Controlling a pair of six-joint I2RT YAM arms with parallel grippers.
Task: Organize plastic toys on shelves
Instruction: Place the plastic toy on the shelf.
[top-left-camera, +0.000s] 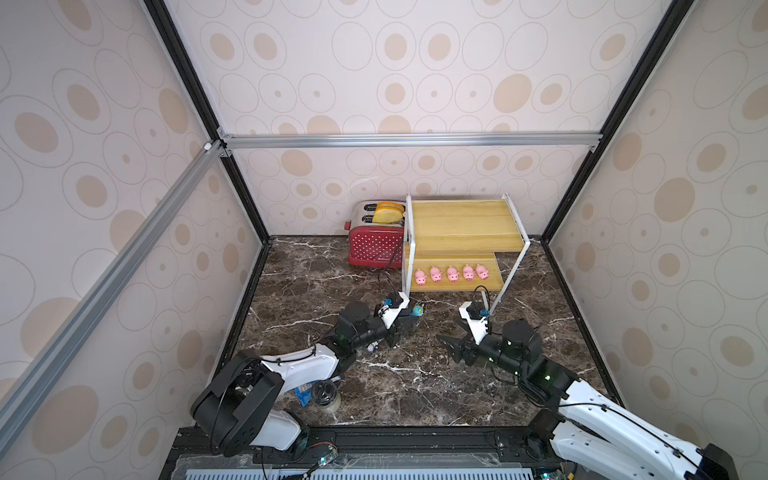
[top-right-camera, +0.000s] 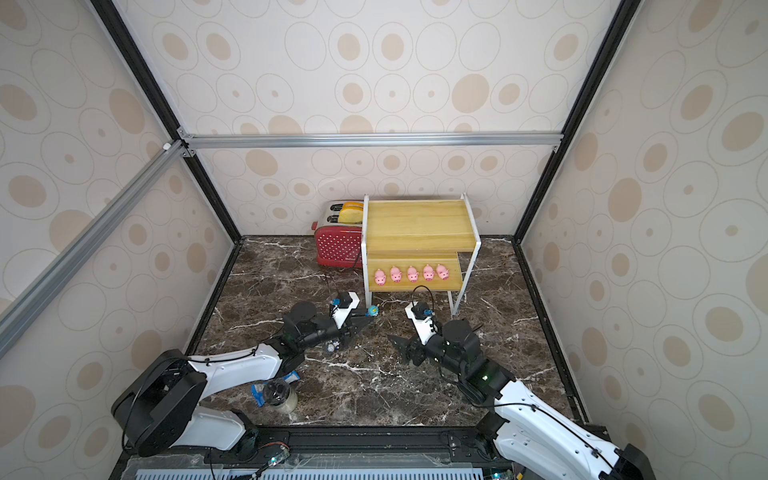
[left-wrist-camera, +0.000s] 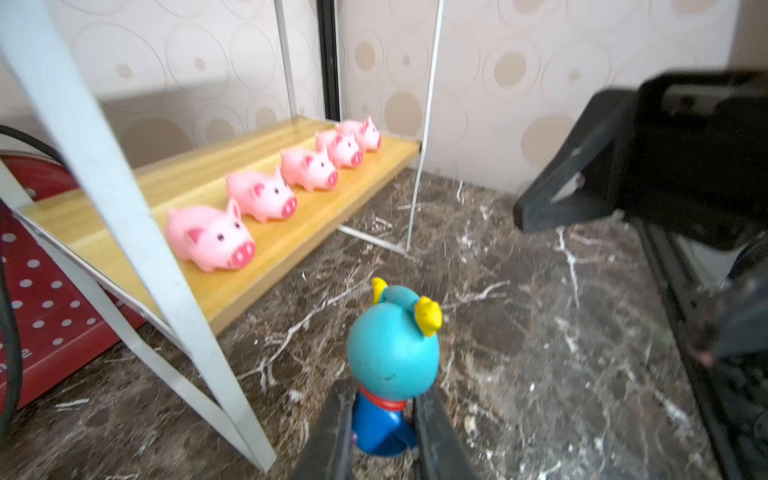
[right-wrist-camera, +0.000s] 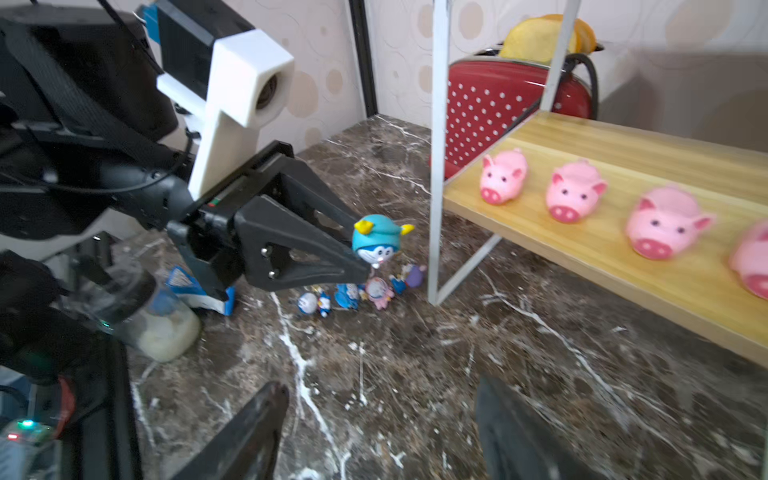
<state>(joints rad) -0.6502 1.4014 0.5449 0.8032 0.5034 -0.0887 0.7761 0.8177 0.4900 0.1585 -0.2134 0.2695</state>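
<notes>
Gripping blue-capped figurine (left-wrist-camera: 392, 353), left end effector (left-wrist-camera: 384, 419) stretched low beside shelves (top-left-camera: 465, 220) | right end effector (right-wrist-camera: 380, 411) hovers, jaws apart, empty

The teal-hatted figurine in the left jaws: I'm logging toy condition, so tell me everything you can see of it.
The teal-hatted figurine looks like glossy plastic: an oversized round teal hat with two yellow ear tips, a white cartoon face, red collar and blue body. It is upright, gripped at the body by the left gripper, jaws pressed on either side. It seems to hang clear of the marble tabletop, beside a front leg of the shelves.
</notes>
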